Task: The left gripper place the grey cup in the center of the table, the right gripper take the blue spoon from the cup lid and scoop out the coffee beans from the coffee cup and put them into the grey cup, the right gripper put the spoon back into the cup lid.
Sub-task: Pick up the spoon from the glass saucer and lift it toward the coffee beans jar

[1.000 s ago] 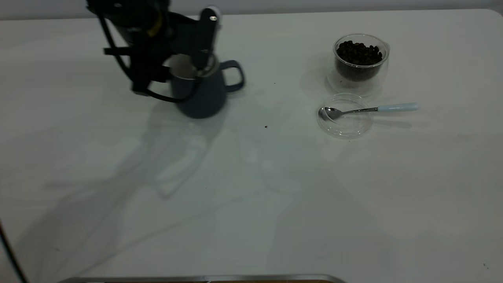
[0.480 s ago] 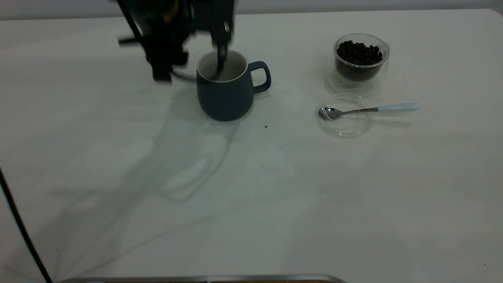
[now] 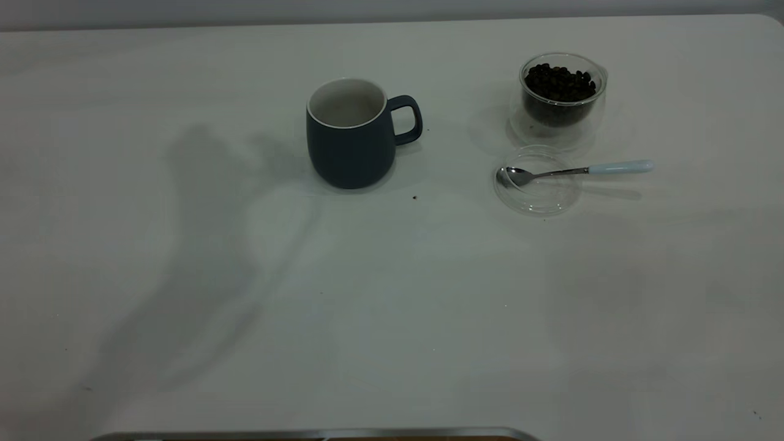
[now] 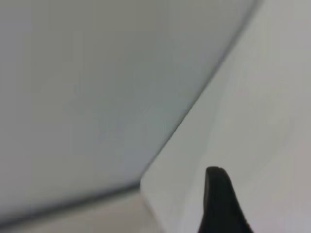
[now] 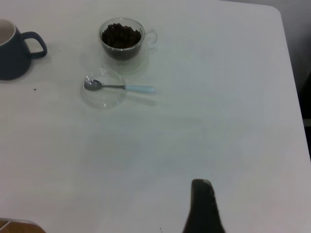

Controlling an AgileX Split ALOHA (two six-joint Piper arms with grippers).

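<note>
Grey cup upright on table

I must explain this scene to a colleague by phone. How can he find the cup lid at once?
On the white table, look right of the grey cup to the coffee cup full of coffee beans. The cup lid lies just in front of it. Unlike the taller cup, it is a flat clear disc holding the blue spoon's bowl.

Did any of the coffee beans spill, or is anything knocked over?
Nothing is knocked over. The grey cup and coffee cup stand upright, the coffee beans are inside the glass, and the blue spoon rests across the cup lid. Only a couple of tiny dark specks lie on the table near the mug.
</note>
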